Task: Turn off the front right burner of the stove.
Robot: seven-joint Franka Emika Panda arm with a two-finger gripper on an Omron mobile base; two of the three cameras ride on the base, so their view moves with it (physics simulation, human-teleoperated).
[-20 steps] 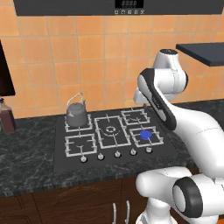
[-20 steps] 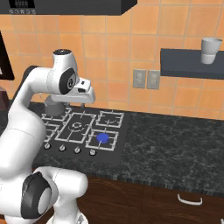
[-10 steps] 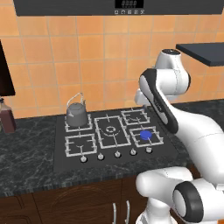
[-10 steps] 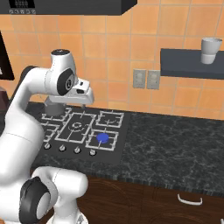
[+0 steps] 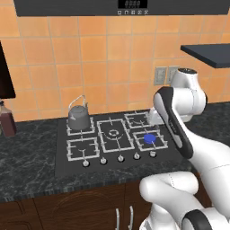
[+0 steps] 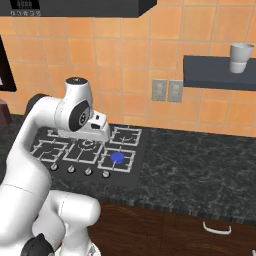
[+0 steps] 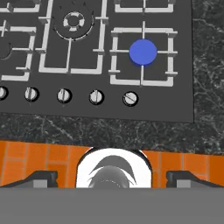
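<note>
Orange wall tiles [image 5: 94,54] back a dark speckled stone counter [image 6: 200,170] holding the flat black stove [image 5: 63,157]. At centre right of the left base view, the small blue-disc front right burner [image 5: 149,139] is seen. The rightmost silver knob [image 7: 130,98], slot tilted, is resolved in the hand view. The gripper [image 7: 112,177] is held above the stove; its fingers are open and empty.
</note>
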